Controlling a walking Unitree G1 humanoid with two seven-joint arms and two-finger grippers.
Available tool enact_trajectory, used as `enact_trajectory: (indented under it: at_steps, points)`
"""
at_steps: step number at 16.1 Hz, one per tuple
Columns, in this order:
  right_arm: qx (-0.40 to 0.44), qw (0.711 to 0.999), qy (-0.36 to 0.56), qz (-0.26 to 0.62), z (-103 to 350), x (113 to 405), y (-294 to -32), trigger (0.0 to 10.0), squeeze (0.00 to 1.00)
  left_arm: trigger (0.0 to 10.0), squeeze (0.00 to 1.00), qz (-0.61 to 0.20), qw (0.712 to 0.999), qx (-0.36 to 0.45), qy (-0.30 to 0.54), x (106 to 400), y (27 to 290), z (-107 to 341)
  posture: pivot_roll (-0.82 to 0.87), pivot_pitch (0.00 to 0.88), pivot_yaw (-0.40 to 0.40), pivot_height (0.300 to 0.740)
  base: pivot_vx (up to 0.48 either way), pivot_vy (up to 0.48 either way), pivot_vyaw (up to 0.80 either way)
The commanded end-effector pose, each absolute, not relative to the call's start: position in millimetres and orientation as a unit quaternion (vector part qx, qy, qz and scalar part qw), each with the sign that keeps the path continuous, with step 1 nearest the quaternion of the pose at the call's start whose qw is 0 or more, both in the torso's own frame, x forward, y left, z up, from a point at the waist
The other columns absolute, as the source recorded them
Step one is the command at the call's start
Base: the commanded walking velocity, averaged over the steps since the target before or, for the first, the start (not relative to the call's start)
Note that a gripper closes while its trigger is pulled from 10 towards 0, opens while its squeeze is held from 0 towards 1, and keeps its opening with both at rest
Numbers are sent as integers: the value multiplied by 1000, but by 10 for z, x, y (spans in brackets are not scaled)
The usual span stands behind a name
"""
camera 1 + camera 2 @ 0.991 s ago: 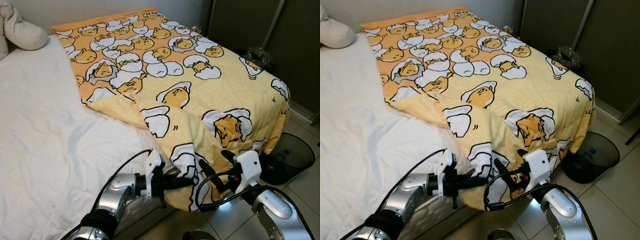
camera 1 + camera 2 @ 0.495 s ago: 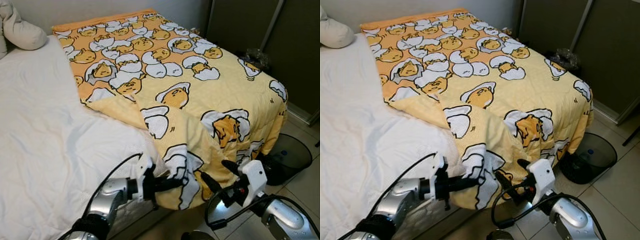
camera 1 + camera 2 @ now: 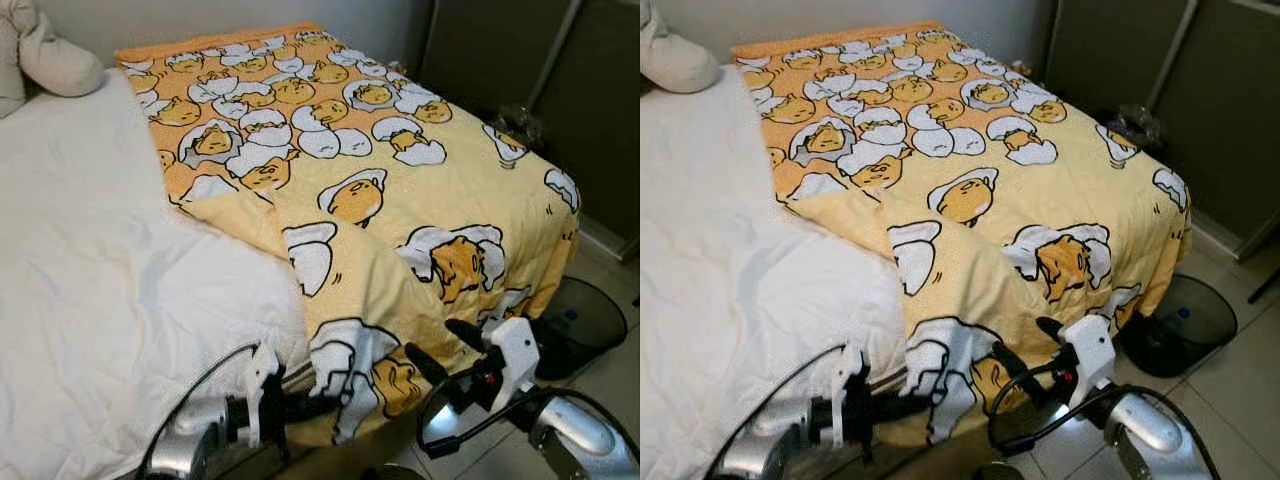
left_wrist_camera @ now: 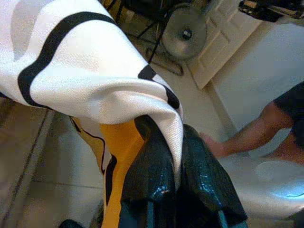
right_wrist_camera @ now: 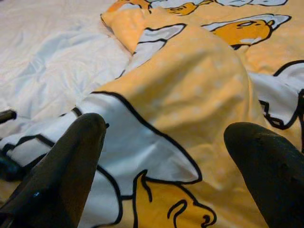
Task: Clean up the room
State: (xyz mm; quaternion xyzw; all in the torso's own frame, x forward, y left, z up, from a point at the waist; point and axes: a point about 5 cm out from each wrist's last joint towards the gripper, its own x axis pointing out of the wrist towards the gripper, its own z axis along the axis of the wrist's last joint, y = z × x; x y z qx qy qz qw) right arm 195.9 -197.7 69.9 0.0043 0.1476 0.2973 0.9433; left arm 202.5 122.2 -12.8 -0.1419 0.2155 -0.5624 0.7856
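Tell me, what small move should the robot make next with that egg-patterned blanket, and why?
Probably close the right gripper on the yellow egg-patterned blanket. Its fingers are spread open at the hanging edge, while the left gripper already pinches a corner, so a second hold would let both arms pull it over the white bed sheet.

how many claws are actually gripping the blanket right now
1. The left claw is shut on the blanket edge at the bed's near corner; the right claw is open, just facing the fabric.
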Motion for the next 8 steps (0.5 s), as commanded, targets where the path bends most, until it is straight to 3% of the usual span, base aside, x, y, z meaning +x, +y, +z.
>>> enact_trajectory:
  at_steps: [1,7,8]
  points:
    - [7,944,139,300,763,1995,-1999,10000,43,0,0,-555,791,-158,201,2040,1201,-132,-139,0,-9,730,0,0,0]
    - [8,942,139,305,760,2040,-1970,10000,43,0,0,-534,804,-166,202,2061,1227,-213,-138,0,-12,730,0,0,0]
    - [8,942,139,306,756,2044,-1962,10000,43,0,0,-525,809,-162,209,2170,1276,-188,-145,0,-5,730,0,0,0]
